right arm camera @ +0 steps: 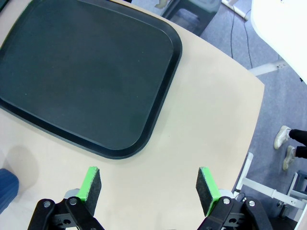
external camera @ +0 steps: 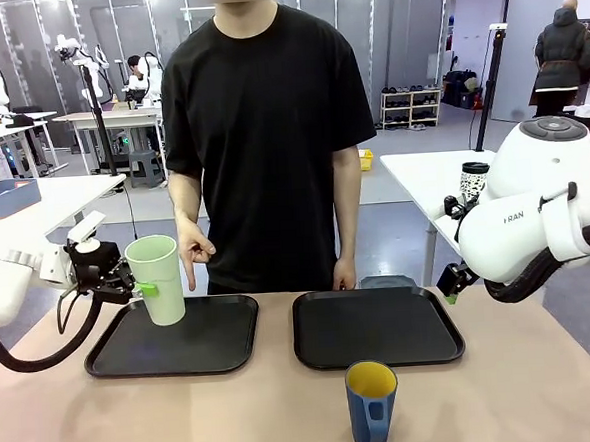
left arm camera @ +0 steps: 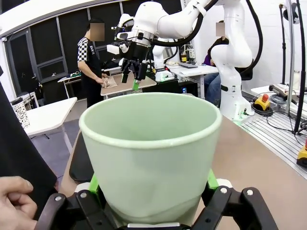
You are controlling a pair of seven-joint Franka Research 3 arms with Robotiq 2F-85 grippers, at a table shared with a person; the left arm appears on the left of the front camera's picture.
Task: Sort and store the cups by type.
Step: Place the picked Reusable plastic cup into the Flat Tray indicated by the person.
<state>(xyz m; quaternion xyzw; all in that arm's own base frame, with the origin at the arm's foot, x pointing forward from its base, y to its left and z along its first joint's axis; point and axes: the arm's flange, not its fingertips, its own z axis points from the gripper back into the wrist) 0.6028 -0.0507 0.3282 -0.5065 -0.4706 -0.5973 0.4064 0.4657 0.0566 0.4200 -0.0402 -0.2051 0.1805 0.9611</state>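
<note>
Tan table [external camera: 546, 396], left jaws clamping tumbler [external camera: 156, 278] — mug [external camera: 371, 405] apart

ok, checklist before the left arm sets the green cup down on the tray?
1. Grip: left claw shut on green cup, pads on both sides. Ok.
2. Cup roughly upright. Ok.
3. Landing spot: left tray bare under the cup. Ok.
4. Gap between cup bottom and tray: cannot tell.
5. Clearance: person's hand points down right beside the cup. Not ok, wait for it to move away.
6. Other side: right claw open, over the table by the right tray; blue mug stands apart near the front edge. Ok.
</note>
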